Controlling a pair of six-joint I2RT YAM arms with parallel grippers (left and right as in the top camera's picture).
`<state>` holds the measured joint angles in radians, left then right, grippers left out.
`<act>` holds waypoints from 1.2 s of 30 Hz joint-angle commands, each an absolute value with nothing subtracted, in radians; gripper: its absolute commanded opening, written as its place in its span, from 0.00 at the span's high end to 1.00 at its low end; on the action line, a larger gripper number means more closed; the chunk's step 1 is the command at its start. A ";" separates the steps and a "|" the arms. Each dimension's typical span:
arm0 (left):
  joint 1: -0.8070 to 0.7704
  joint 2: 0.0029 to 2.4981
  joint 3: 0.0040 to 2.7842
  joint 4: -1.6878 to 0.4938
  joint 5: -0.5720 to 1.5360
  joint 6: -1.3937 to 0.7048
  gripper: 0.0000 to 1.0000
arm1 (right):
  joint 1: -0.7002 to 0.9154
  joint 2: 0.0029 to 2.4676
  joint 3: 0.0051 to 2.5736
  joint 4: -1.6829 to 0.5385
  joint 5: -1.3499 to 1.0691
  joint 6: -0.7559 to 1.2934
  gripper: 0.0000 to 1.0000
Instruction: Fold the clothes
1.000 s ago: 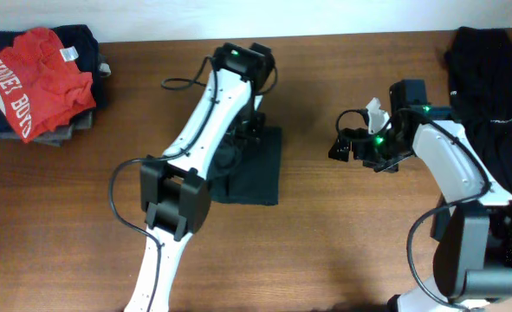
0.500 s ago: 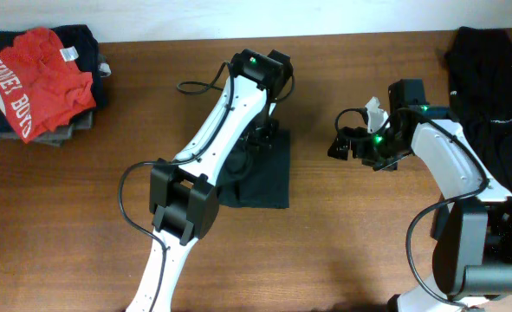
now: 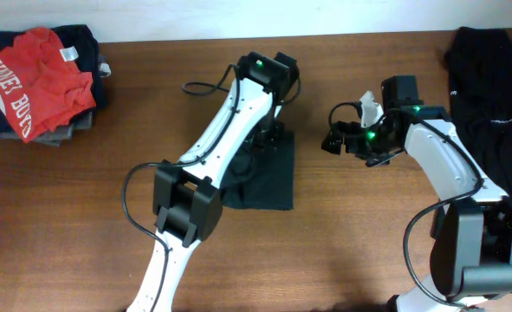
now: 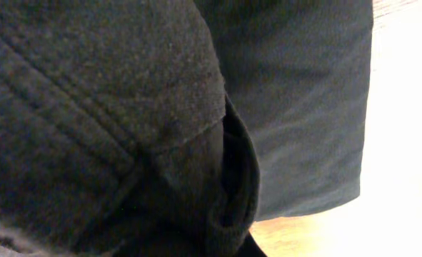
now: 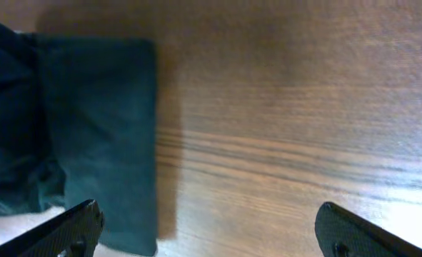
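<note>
A dark grey-green T-shirt (image 3: 271,178) lies folded into a narrow rectangle at the table's middle. My left gripper (image 3: 268,132) sits on its far end, shut on a bunched fold of it. Dark cloth (image 4: 296,107) fills the left wrist view and hides the fingers. My right gripper (image 3: 335,139) hovers wide open just right of the shirt, nothing between its fingers. In the right wrist view this gripper (image 5: 211,232) is above bare wood, and the shirt's right edge (image 5: 103,128) lies at the left.
A stack of clothes with a red white-lettered shirt (image 3: 35,78) on top sits at the far left corner. A black garment (image 3: 489,78) lies loose at the far right. Bare brown table (image 3: 368,243) spans the front.
My left arm has dragged the dark shirt to the right across the table. My right gripper has shifted a little left, toward the shirt, still open.
</note>
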<state>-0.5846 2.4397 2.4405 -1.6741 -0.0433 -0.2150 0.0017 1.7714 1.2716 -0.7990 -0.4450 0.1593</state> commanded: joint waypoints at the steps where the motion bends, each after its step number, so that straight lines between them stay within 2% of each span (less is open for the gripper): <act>1: -0.625 2.436 2.461 -1.654 -0.049 -0.250 0.98 | 0.013 1.776 1.261 -0.773 -0.431 0.209 0.01; 5: -0.653 2.436 2.455 -1.612 -0.049 -0.255 0.90 | 0.010 1.776 1.261 -0.741 -0.432 0.227 0.01; 8: -0.669 2.440 2.454 -1.605 -0.049 -0.262 0.71 | 0.010 1.776 1.261 -0.739 -0.432 0.228 0.01; 15: -0.710 2.440 2.454 -1.591 -0.049 -0.262 0.71 | -0.027 1.776 1.261 -0.717 -0.429 0.293 0.01; 17: -0.724 2.440 2.454 -1.591 -0.049 -0.262 0.78 | -0.060 1.776 1.261 -0.716 -0.430 0.312 0.01; 21: -0.741 2.440 2.454 -1.598 -0.059 -0.256 0.78 | -0.109 1.776 1.261 -0.718 -0.434 0.303 0.01; 26: -0.722 2.438 2.493 -1.636 -0.239 -0.258 0.63 | -0.126 1.776 1.261 -0.725 -0.433 0.285 0.01; 29: -0.680 2.434 2.565 -1.680 -0.274 -0.262 0.53 | -0.126 1.776 1.261 -0.726 -0.434 0.286 0.01; 30: -0.659 2.433 2.596 -1.688 -0.274 -0.261 0.46 | -0.125 1.776 1.261 -0.726 -0.434 0.286 0.01; 32: -0.604 2.422 2.634 -1.688 -0.269 -0.261 0.22 | -0.125 1.776 1.261 -0.727 -0.433 0.285 0.01; 34: -0.551 2.413 2.647 -1.688 -0.262 -0.249 0.16 | -0.125 1.776 1.261 -0.731 -0.434 0.277 0.01; 36: -0.494 2.411 2.647 -1.688 -0.226 -0.216 0.15 | -0.125 1.776 1.261 -0.737 -0.433 0.259 0.01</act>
